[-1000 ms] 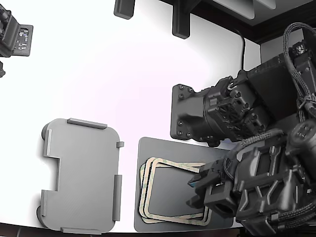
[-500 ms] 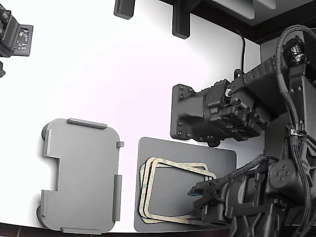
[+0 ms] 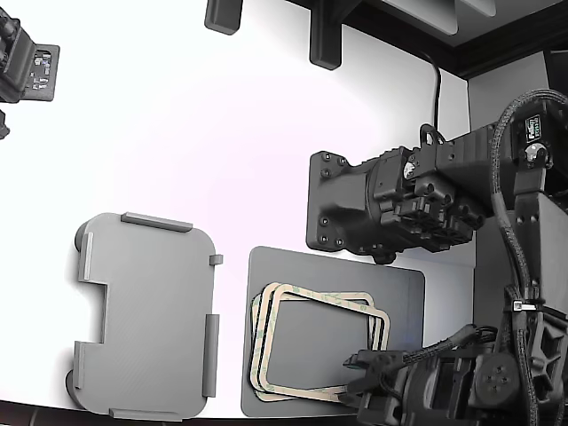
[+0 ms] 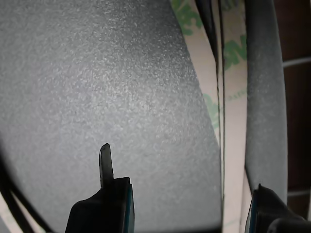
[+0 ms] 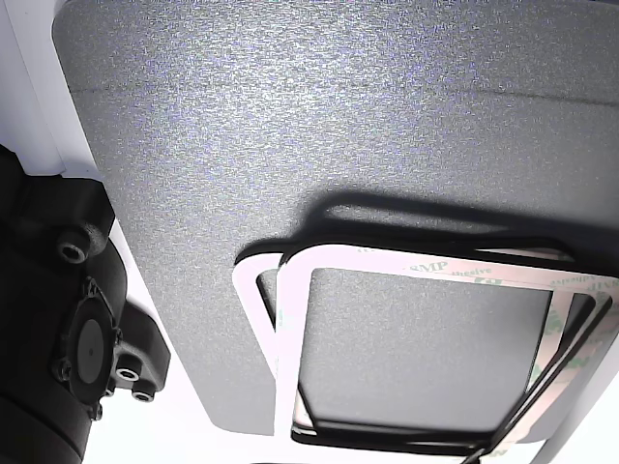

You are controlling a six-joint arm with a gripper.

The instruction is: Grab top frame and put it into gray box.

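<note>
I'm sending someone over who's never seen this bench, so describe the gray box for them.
On the white table, look toward the exterior view's left, beside the dark gray sheet holding the frames. The gray box is the lighter, shallow tray with raised edge tabs and a square notch.

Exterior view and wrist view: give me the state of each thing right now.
top frame: lying on the stack, not gripped
gray box: empty, on the table
gray sheet: flat under the frames
gripper: open, fingers either side of a frame edge
</note>
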